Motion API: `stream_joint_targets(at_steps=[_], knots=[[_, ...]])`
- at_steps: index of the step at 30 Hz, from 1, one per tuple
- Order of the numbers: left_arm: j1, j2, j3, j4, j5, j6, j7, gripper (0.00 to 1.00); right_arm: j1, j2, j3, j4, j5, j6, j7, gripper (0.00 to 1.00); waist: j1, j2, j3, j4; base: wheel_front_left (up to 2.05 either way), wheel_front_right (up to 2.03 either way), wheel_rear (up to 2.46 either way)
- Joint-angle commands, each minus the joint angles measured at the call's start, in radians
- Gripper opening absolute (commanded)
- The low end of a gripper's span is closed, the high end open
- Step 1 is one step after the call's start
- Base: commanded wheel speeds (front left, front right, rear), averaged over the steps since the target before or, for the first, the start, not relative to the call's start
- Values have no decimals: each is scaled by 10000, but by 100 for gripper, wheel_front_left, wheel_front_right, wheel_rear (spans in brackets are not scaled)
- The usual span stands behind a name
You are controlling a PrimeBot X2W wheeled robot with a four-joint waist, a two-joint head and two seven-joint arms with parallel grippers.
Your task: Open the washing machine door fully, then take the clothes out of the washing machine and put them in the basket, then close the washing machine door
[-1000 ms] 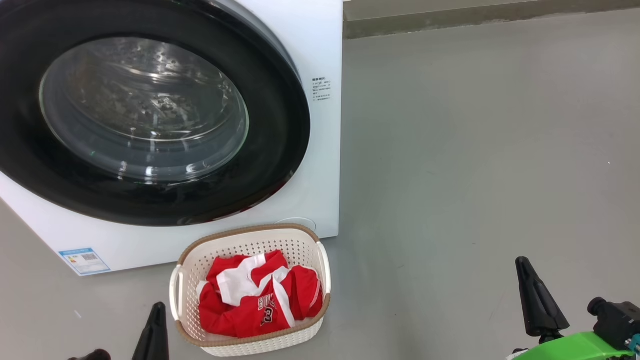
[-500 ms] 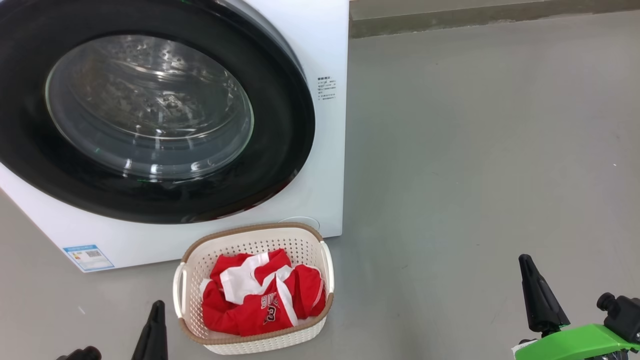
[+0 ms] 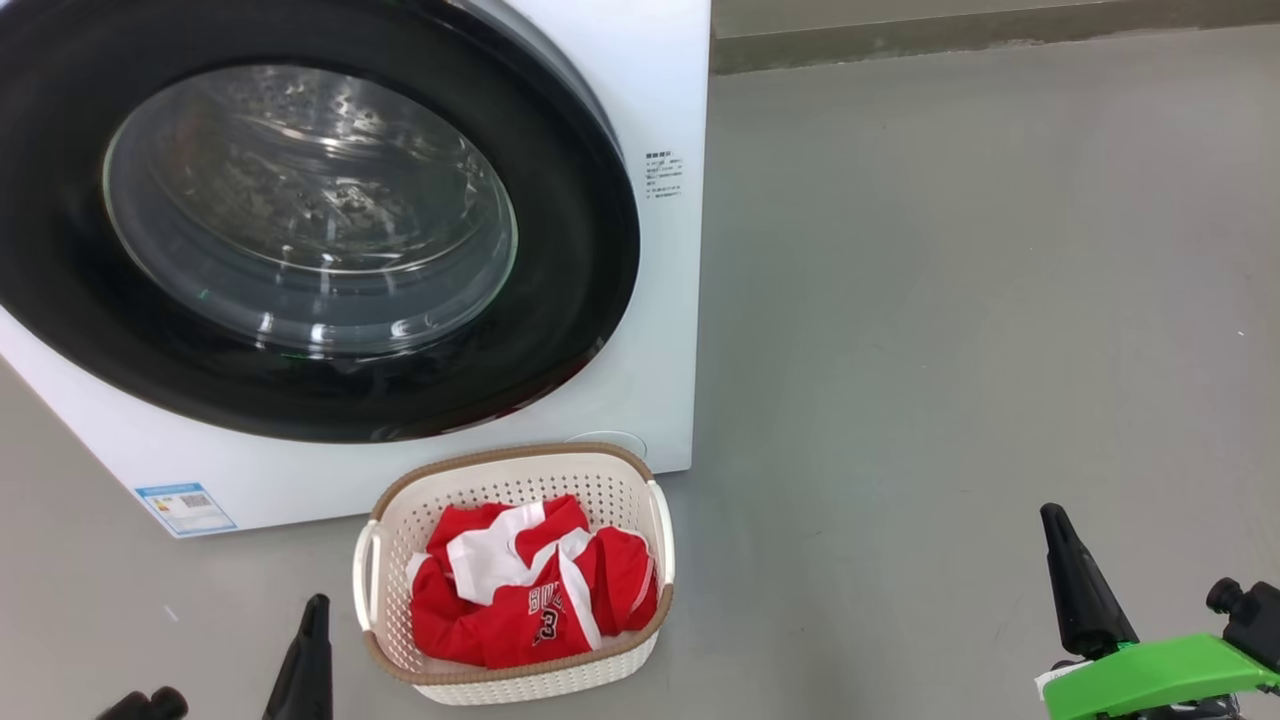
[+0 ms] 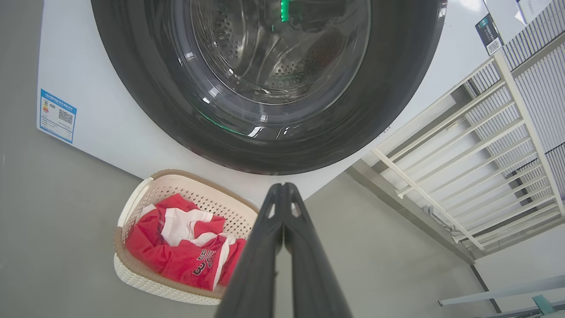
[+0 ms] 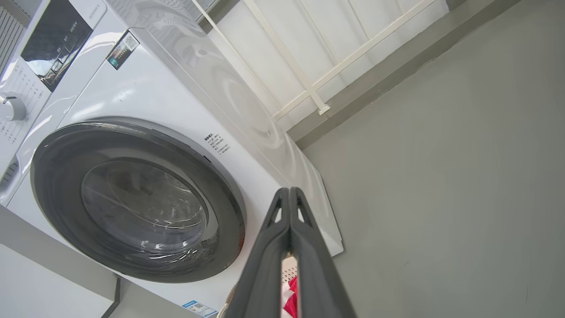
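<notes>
The washing machine stands at the upper left, its round black-rimmed door lying flush against the front. Through the door's glass I see the steel drum. On the floor just before the machine sits the basket, holding the crumpled red and white clothes. My left gripper is shut and empty, low at the basket's left side. My right gripper is shut and empty, far to the basket's right over bare floor. Both wrist views show fingertips pressed together.
A grey floor spreads wide to the machine's right. A low kerb runs along the back. White railing stands beside the machine. A green part of my right arm sits at the lower right.
The whole head view has drifted slightly right and up, so the camera moved. Machine, basket and clothes keep their places relative to each other. Both grippers stay shut.
</notes>
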Motion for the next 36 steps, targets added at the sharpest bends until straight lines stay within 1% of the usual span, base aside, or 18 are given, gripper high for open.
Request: stream_joint_targets(at_steps=[1, 16, 36], knots=[[-456, 107, 233, -173, -375, -89, 111, 0, -489, -189, 48, -184, 424, -5, 120, 0, -1, 0, 3, 15, 0, 0, 0], [-699, 127, 357, 14, -2255, -234, 573, 0, -761, -235, -2, 49, 2312, -7, 579, 0, -1, 0, 26, 149, 0, 0, 0], [-987, 151, 503, 234, -4480, -405, 1118, 0, -1084, -272, -82, 325, 4528, -9, 1140, 0, -1, 0, 54, 306, 0, 0, 0]])
